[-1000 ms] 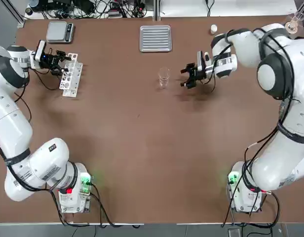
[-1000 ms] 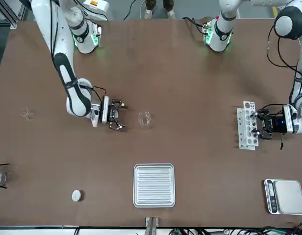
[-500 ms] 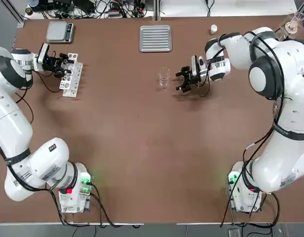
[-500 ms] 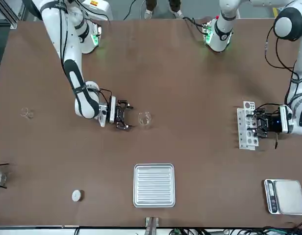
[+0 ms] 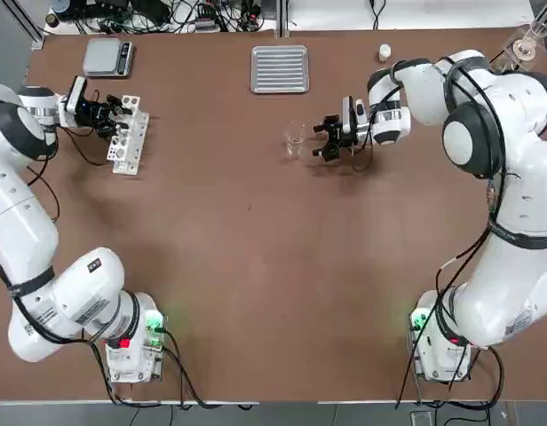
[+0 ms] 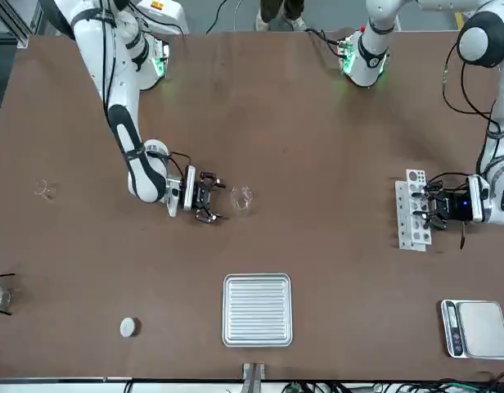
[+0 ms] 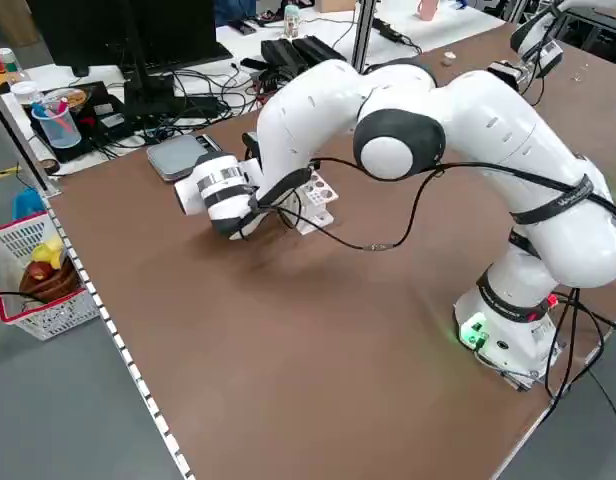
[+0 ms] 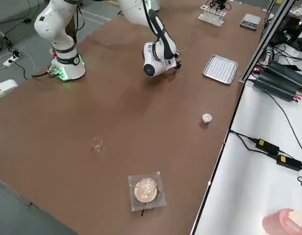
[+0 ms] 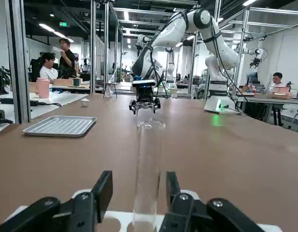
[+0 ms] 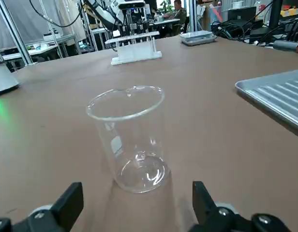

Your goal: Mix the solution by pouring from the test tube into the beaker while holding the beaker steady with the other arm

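Observation:
The beaker (image 5: 296, 139) stands upright mid-table, a small clear glass cylinder. My right gripper (image 5: 325, 140) hovers low just to its right, open, with the beaker (image 10: 132, 140) straight ahead of its fingers (image 10: 67, 205) and outside them. Over at the far left, my left gripper (image 5: 109, 120) is at the white rack (image 5: 130, 135). Its fingers (image 9: 103, 193) stand on either side of the test tube (image 9: 146, 174), which is upright in the rack. One finger is almost on the glass; a gap shows on the other side.
A ribbed metal tray (image 5: 280, 69) lies behind the beaker. A scale (image 5: 107, 56) sits beyond the rack, a small white cap (image 5: 384, 53) at the back right. A tiny glass vessel (image 8: 97, 144) and a flask on a stand (image 8: 146, 190) stay far right.
My right gripper has slid leftward in the top view, closer to the beaker. My left gripper's fingers have narrowed around the test tube in the rack.

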Controlling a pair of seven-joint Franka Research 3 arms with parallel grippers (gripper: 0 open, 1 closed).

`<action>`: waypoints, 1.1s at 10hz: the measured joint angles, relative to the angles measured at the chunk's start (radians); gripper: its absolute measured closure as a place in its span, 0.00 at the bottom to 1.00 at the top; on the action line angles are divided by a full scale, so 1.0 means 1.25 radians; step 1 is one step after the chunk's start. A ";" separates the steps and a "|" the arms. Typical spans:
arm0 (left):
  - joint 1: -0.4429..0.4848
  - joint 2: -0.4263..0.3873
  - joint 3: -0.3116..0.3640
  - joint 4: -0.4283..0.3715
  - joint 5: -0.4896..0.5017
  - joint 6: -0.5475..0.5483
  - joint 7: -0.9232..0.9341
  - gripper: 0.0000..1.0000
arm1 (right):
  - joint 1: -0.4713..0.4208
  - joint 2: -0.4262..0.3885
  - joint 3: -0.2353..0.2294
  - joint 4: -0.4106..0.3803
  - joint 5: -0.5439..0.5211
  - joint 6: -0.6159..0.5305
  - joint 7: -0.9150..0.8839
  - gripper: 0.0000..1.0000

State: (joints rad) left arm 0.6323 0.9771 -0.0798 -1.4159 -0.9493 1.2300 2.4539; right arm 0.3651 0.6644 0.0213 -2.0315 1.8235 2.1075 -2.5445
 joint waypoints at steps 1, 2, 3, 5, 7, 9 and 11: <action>0.000 0.000 -0.001 0.000 0.000 0.000 0.000 0.52 | 0.004 0.009 0.000 0.014 0.009 0.000 -0.001 0.00; 0.000 0.000 -0.001 0.000 0.000 0.000 0.000 0.54 | 0.008 0.018 0.000 0.029 0.016 0.000 -0.001 0.00; 0.001 0.000 -0.001 0.000 0.000 0.000 0.000 0.56 | 0.009 0.026 0.000 0.040 0.017 0.000 -0.001 0.00; 0.008 0.000 -0.001 0.000 0.000 0.000 0.000 0.65 | 0.009 0.035 -0.001 0.058 0.017 -0.003 -0.016 0.00; 0.011 0.000 -0.001 0.000 0.000 0.000 0.000 0.72 | 0.009 0.042 -0.001 0.070 0.018 -0.017 -0.035 0.00; 0.011 0.000 -0.004 0.001 0.000 -0.001 0.001 0.78 | 0.009 0.046 -0.001 0.071 0.026 -0.022 -0.042 0.00; 0.011 0.000 -0.005 0.001 0.000 -0.001 0.001 0.78 | 0.011 0.055 -0.001 0.071 0.031 -0.027 -0.045 0.00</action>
State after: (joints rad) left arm 0.6459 0.9767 -0.0856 -1.4152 -0.9498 1.2290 2.4549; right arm 0.3785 0.7336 0.0205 -1.9424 1.8622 2.0738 -2.6009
